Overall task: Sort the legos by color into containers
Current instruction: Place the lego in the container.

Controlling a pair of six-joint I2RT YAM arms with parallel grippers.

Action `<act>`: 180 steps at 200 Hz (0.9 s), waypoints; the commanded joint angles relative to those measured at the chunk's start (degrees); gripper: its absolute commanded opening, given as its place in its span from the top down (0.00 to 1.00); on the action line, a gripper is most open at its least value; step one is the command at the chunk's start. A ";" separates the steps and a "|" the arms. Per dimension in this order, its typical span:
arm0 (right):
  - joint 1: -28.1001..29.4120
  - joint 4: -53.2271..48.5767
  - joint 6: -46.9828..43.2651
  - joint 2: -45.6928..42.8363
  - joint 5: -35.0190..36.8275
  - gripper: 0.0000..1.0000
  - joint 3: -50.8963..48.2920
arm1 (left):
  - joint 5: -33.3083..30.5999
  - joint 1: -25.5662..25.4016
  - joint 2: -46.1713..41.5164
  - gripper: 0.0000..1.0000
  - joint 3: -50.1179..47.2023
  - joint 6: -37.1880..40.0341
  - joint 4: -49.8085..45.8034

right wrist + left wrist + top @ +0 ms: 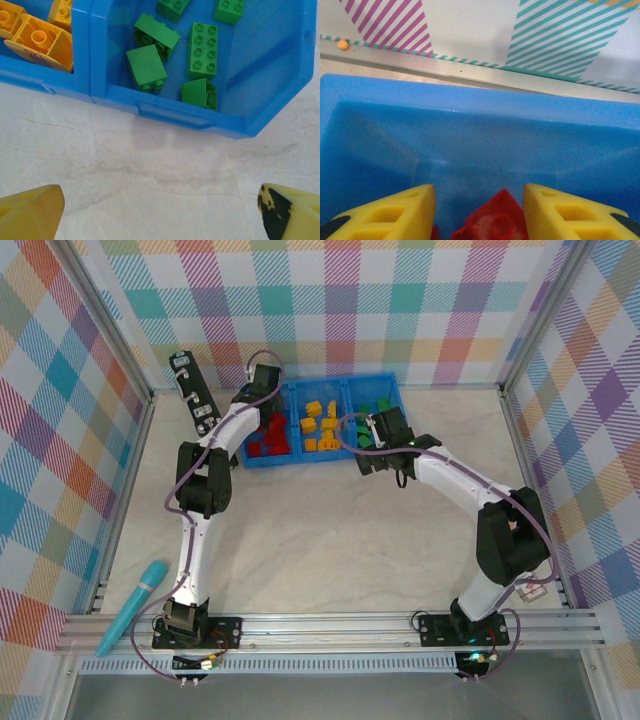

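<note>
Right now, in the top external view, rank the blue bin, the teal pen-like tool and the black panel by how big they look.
1. Blue bin.
2. Teal pen-like tool, though it lies nearer the camera, so this rank is unsure.
3. Black panel.

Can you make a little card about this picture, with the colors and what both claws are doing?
bin: blue, three compartments side by side
left compartment: red legos
middle compartment: yellow-orange legos
right compartment: green legos
left gripper: open above the red legos, one red lego right below it
right gripper: open wide over the table, beside the green compartment
also there: teal pen, near left corner
</note>
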 commanded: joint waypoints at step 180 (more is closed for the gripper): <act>0.38 -1.82 4.10 -26.31 0.80 0.01 -4.87 | -3.40 9.08 -69.27 0.00 -73.87 9.62 22.34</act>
